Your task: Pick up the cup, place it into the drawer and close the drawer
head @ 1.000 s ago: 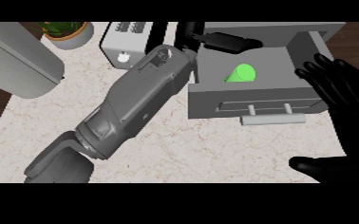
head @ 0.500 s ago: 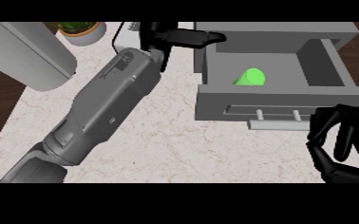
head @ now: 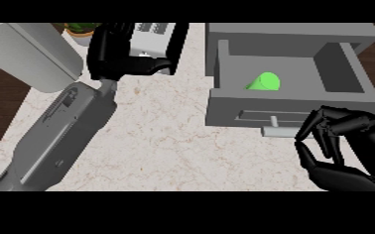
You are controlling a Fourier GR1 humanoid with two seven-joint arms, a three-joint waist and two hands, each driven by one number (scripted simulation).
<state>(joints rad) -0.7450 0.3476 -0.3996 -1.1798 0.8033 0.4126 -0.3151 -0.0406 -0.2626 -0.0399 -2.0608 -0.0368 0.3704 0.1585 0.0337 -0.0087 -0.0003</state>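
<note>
closing was the step in hand: green cup (head: pixel 264 82) lay inside the open drawer (head: pixel 284 108). right hand (head: pixel 333 146), fingers curled and empty, hung just before the drawer handle (head: pixel 277 128) and likely needed to push it in; left hand (head: pixel 121 54) hovered curled by the toaster.

A pale marbled counter (head: pixel 161 144) is lying under my forearms, running from the dark floor (head: pixel 13 104) at its left edge across to the grey drawer unit (head: pixel 285 106) sitting open on its right side. A toaster (head: pixel 150 42) is standing at the back, a potted plant (head: pixel 82 29) beside it, and a large pale grey appliance (head: pixel 36 57) is occupying the far left corner.
</note>
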